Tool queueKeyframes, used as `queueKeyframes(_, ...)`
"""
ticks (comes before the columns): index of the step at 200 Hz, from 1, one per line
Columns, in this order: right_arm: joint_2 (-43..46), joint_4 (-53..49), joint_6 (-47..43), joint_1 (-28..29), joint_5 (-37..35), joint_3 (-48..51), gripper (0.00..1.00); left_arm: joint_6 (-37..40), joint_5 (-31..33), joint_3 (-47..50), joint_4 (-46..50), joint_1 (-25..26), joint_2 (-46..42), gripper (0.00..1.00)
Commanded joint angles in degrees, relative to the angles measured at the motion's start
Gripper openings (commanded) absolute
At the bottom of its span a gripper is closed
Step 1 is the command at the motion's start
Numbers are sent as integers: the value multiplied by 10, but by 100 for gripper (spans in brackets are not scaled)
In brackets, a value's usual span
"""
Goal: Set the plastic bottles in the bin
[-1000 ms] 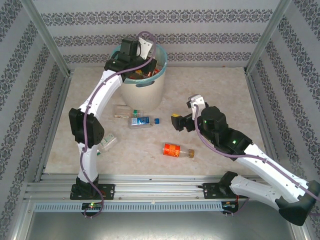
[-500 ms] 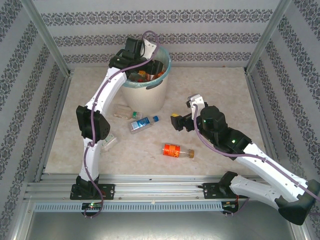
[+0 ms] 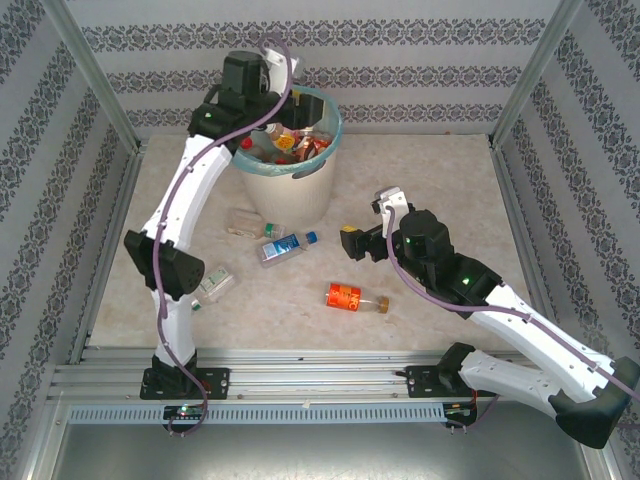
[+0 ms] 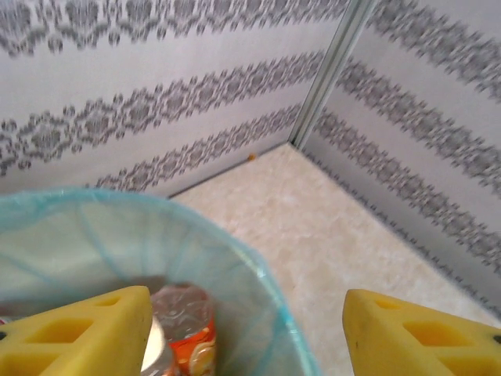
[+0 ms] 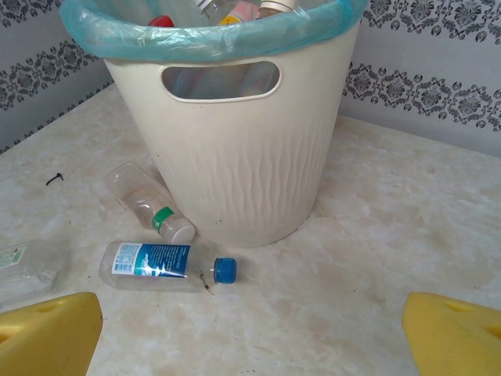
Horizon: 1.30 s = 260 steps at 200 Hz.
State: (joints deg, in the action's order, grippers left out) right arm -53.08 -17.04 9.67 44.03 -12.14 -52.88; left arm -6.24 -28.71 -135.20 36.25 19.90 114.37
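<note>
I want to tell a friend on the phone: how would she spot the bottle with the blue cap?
Find the cream-white bin at the back of the table. Two clear bottles lie by its base; the blue-capped bottle is the one farther from the bin wall. Of the pair, only it has a blue cap and blue label; the neighbouring bottle wears a green band.

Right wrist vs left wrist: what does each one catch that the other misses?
Right wrist: the bin's outer wall with its handle slot, plus a blue-capped bottle and a green-banded clear bottle lying on the table beside it. Left wrist: an orange-labelled bottle down inside, and the enclosure's corner post. Both: the light blue bag over the rim.
</note>
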Motion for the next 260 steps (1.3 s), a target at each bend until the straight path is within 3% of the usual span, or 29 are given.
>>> queueKeyframes(1, 8, -21, 6, -2, 16, -16, 97, -22, -27, 44, -41, 2, -48, 64)
queueKeyframes(29, -6, -96, -76, -2, 85, -19, 95, -20, -27, 191, -130, 3, -150, 63)
queueKeyframes(71, -50, -181, -247, 14, 221, 14, 96, -5, -35, 488, -320, 11, -338, 64)
queueKeyframes(90, -65, -174, -301, 26, 225, 54, 97, 15, -54, 596, -375, 16, -408, 65)
queueKeyframes(116, -100, -160, -335, 28, 203, 94, 97, 65, -87, 686, -366, 18, -476, 66)
queueKeyframes(141, -150, -158, -355, 28, 198, 103, 96, 104, -110, 734, -325, 20, -514, 67)
queueKeyframes(174, -208, -139, -365, 30, 182, 98, 95, 133, -95, 768, -293, 21, -534, 67)
queueKeyframes(260, -323, -108, -381, 33, 156, 80, 86, 149, -82, 790, -318, 20, -552, 69)
